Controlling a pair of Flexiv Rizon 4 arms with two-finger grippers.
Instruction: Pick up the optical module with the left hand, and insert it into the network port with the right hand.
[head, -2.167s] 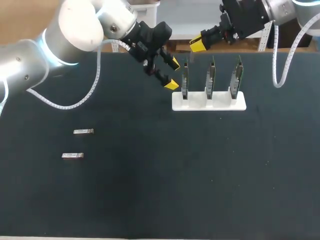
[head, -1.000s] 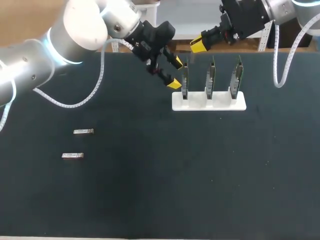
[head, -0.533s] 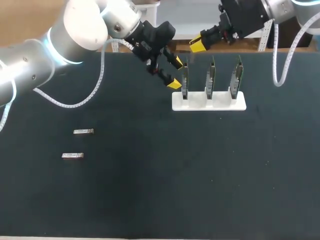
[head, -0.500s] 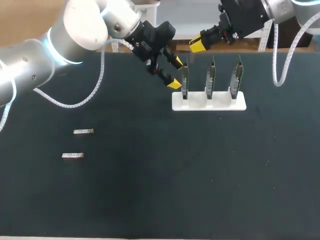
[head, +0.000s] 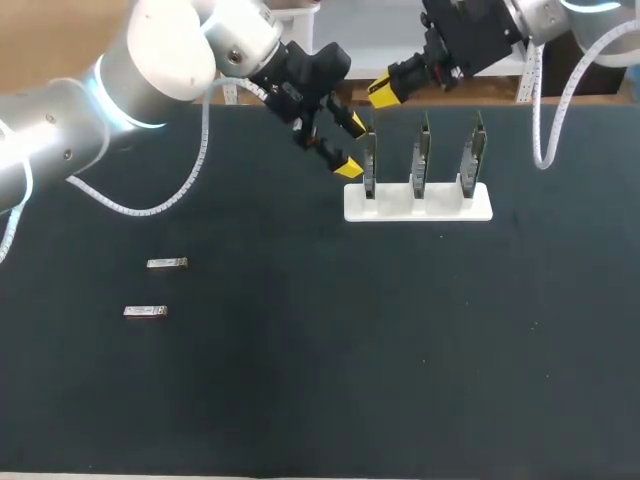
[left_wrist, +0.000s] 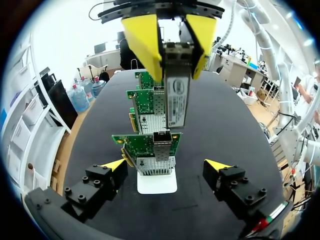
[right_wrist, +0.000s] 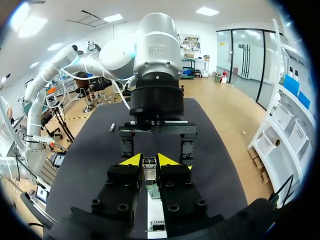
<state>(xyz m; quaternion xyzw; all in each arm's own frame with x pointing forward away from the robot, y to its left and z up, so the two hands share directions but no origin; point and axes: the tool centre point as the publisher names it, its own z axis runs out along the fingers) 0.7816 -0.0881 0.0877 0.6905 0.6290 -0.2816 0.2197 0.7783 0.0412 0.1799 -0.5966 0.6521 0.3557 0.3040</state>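
Right gripper (right_wrist: 149, 161) — fingers clamped on the optical module (left_wrist: 176, 92), which lies lengthwise between them; the arm enters from the far right corner, above the table's (head: 300, 400) far edge. Left gripper (head: 348, 146) — fingers apart, nothing between them, just beside the leftmost of three network cards (head: 422, 155). The cards stand upright in a row in a white stand (head: 440, 208). The held module is above and off to one side of the port (left_wrist: 162, 145) of the card nearest the left gripper. Two further modules (head: 167, 263) lie flat, well apart from the stand.
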